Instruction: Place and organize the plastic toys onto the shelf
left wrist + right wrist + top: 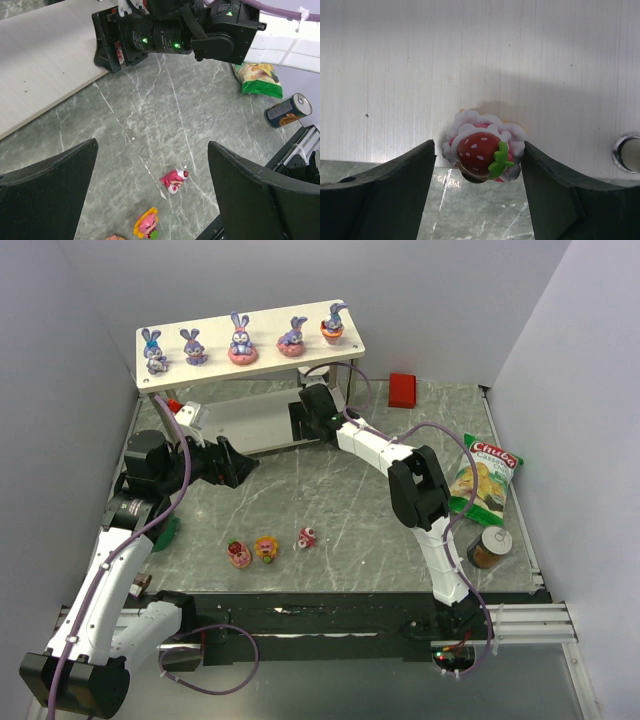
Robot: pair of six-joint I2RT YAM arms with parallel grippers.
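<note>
The green snack bag [484, 478] carries a red label that seems to read "Chubo". The right gripper [479, 161] is clenched on a strawberry sweet [479, 149] at the front edge of the shelf's lower board [470, 60]. Five bunnies [241, 340] stand in a row on the top board. The left gripper [152, 192] hangs wide apart and empty over the marble table [330, 490], where three sweets [266, 547] lie near the front edge with bare marble around them.
</note>
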